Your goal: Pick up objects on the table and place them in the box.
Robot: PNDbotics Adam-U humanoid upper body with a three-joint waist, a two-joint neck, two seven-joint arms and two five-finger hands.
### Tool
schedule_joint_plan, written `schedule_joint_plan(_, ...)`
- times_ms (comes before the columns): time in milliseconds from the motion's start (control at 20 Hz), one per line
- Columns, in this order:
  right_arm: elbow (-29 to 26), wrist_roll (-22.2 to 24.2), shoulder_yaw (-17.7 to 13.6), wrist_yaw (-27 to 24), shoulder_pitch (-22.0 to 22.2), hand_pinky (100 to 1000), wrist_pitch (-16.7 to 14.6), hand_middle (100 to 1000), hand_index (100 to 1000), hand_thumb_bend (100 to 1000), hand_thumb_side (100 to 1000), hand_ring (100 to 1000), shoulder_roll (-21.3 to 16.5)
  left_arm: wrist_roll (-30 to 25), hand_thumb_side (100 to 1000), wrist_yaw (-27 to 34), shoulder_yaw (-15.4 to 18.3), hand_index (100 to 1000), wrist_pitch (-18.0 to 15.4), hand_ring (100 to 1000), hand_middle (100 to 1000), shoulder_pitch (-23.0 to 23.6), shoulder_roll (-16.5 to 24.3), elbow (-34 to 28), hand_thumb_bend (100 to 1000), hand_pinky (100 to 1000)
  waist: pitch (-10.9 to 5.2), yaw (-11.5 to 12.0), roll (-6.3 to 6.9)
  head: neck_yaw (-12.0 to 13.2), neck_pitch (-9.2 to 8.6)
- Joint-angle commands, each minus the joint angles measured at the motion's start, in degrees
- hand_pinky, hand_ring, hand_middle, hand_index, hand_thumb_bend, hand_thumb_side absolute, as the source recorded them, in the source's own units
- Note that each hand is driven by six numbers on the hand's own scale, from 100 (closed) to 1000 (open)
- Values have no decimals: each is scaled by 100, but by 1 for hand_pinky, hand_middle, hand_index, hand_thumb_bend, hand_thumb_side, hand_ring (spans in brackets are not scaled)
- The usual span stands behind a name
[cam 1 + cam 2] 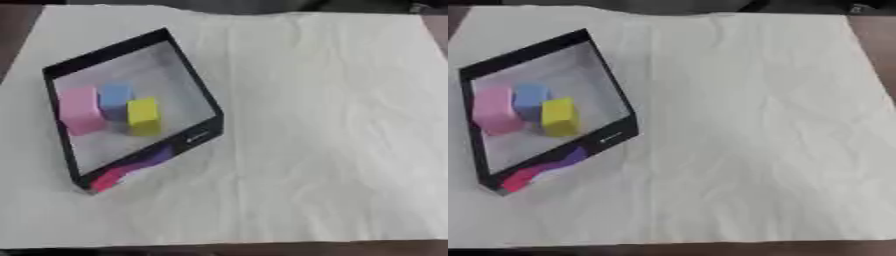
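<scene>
A black-rimmed box (203, 95) with a pale inside sits on the left of the white cloth. Three blocks stand inside it: a pink block (80, 110) at the left, a blue block (115, 97) behind, and a yellow block (143, 116) to the right. They are close together, near the box's middle. Neither of my hands shows in either view. No loose object lies on the cloth outside the box.
A creased white cloth (324, 125) covers the table. Dark table edge (262, 248) shows along the bottom and at the upper corners. The box's near wall has a red and purple print (131, 167).
</scene>
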Motion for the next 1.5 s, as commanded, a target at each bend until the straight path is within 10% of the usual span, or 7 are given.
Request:
schedule_joint_plan(50,119,667,593,108,-1055,727,230,419,578,328,100,551,595,-65,500,-6,-14,819,-13,669,757,-126,249,-105,277,704,-241,42,-9,-93,-8)
schedule_joint_plan(250,1064,1361,1367,895,-2340,727,250,417,574,343,100,550,1882,-75,485,-23,-22,820,-32,681,762,-203,293,-186,293,709,-338,142,19,-165,-8)
schedule_joint_plan(500,2220,1812,1879,1798,-2761,729,-63,416,576,361,100,549,3047,21,458,-122,40,820,-48,692,763,-399,284,-291,303,715,-375,347,37,-272,-8)
schedule_joint_plan(1500,4121,2382,2677,3634,-1886,740,-1078,448,612,328,100,574,4859,-113,468,-47,-63,819,13,683,759,-677,208,-368,290,712,-7,764,82,-601,-8)
